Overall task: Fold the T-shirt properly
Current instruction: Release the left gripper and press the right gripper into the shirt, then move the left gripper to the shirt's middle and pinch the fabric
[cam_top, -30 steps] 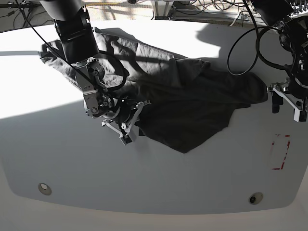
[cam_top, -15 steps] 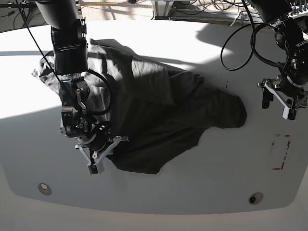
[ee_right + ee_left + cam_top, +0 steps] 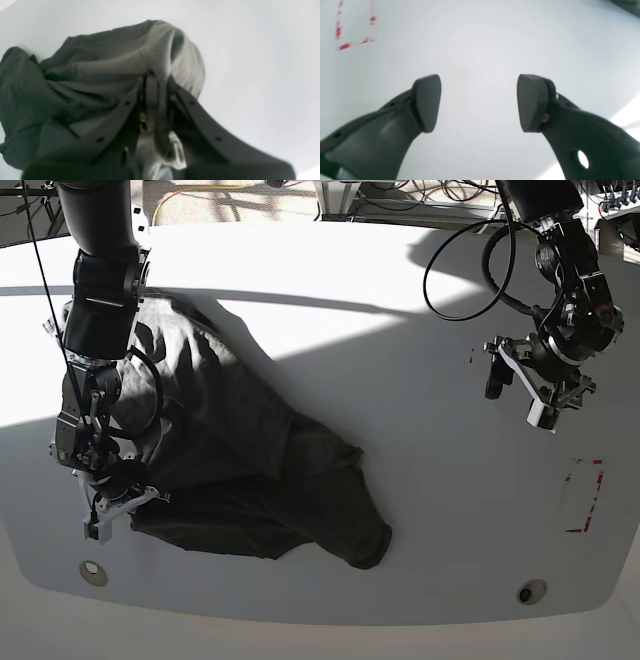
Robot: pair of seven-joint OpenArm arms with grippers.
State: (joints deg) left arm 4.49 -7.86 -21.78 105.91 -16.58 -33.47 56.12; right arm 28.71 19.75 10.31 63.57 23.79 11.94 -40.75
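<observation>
The T-shirt (image 3: 240, 470), limp, light and rumpled, lies well left of the red-marked square (image 3: 583, 496). The right gripper (image 3: 156, 82) is clenched on a bunched fold; the left gripper (image 3: 479, 102) gapes empty over the white table (image 3: 430, 430). It will likely sag and drag, so a hem or shoulder edge would suit a second hold.

Dark charcoal T-shirt (image 3: 240, 470), wrinkled and bunched, lies unfolded across the left side, one corner trailing near centre.

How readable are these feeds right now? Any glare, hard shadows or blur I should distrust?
Base view: hard sunlight blows out bands of the table, arm shadows cross it, and the T-shirt reads nearly black. Left wrist view: soft focus, the red marking smeared, the open left hand distorted large. Right wrist view: blurry close-up, cloth pinched in the right hand.
</observation>
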